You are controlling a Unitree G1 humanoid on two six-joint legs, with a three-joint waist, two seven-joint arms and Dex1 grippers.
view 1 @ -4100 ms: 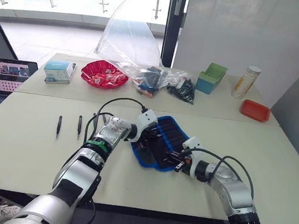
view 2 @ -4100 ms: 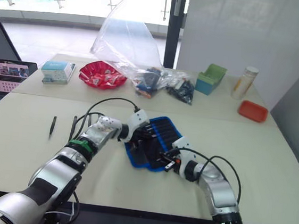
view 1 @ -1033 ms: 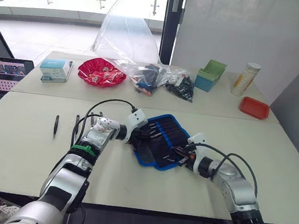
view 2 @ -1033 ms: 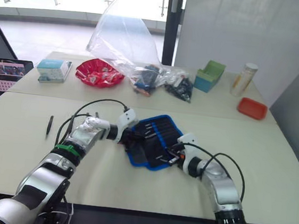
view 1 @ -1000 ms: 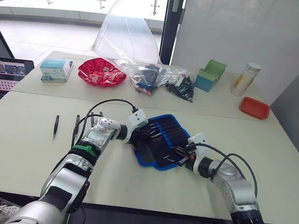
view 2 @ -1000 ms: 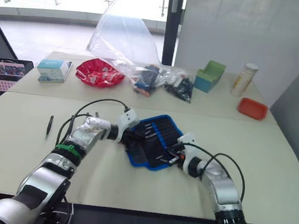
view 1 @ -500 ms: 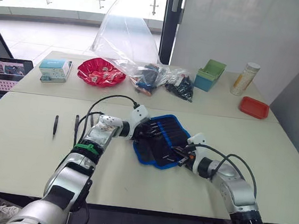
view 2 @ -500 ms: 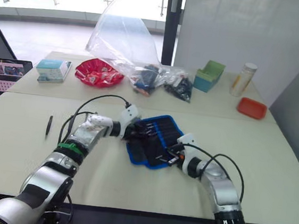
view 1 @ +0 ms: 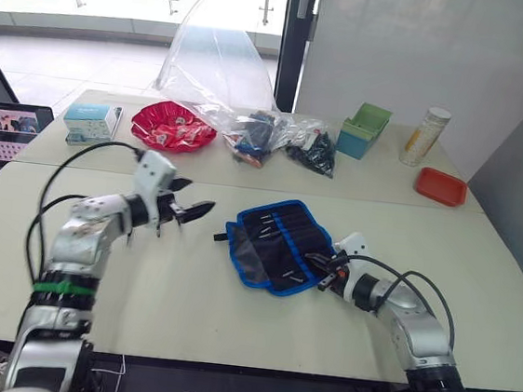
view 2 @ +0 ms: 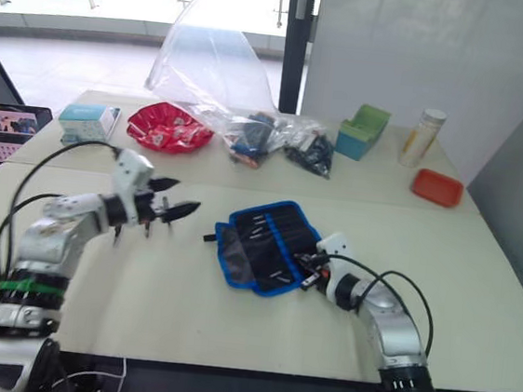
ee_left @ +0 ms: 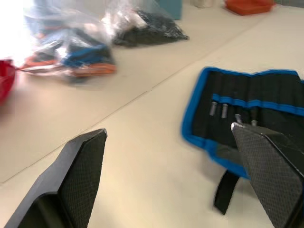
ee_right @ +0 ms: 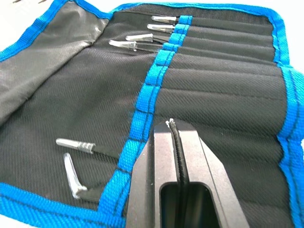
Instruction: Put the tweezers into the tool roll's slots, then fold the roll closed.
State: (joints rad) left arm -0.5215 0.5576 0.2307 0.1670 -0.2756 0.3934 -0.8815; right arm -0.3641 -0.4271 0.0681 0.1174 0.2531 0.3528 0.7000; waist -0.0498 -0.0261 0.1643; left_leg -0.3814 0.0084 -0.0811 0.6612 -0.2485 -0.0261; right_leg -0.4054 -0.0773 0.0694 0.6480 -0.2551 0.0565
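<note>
Two pale tables (view 1: 230, 314) abutting, glass wall behind

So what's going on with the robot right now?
Left gripper open, empty, raised beside the tool roll. Right gripper shut, resting on the roll's black inner face. Roll lies open, tweezers slotted. Nothing blocking.

The tool roll (view 1: 278, 247) lies open mid-table (view 1: 229, 324), left gripper (view 1: 188, 211) to its left, right gripper (view 1: 319, 267) at its right edge.

Eye views: high, looking forward and down over the table (view 1: 229, 324). Wrist views: low, left near, right close; all share the roll (view 1: 275, 244).
</note>
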